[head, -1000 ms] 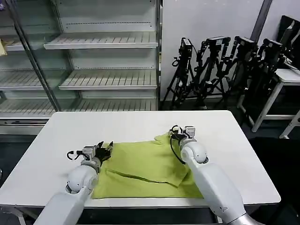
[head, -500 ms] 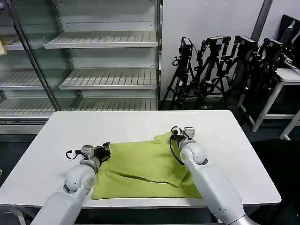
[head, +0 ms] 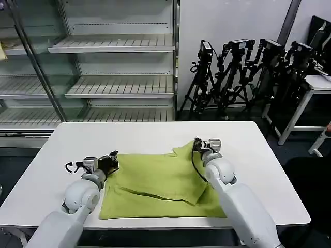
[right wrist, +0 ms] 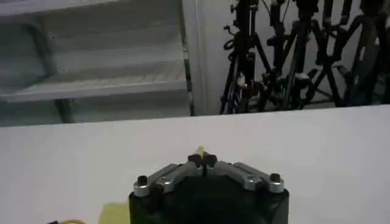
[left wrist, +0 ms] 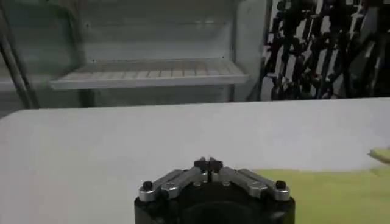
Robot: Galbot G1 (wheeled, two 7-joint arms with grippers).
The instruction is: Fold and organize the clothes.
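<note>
The clothes are one lime T-shirt (head: 155, 182) lying mostly flat on the white table (head: 134, 137), with its right part folded over in a slanted flap. My left gripper (head: 114, 158) (left wrist: 208, 162) is at the shirt's far left corner with its fingers shut, and the corner runs right up to the tips. Lime fabric (left wrist: 341, 195) spreads beside it. My right gripper (head: 197, 145) (right wrist: 202, 158) is shut on the shirt's raised far right corner, and a sliver of lime cloth sticks out between its tips.
Bare white tabletop surrounds the shirt on the far side, left and right. Beyond the table stand empty wire shelves (head: 119, 88) and a cluster of black tripods (head: 248, 72). Another white table (head: 315, 85) is at the far right.
The left gripper's fingers stayed shut at the shirt's left corner and moved up. The right gripper moved slightly right and farther away, lifting the right corner.
</note>
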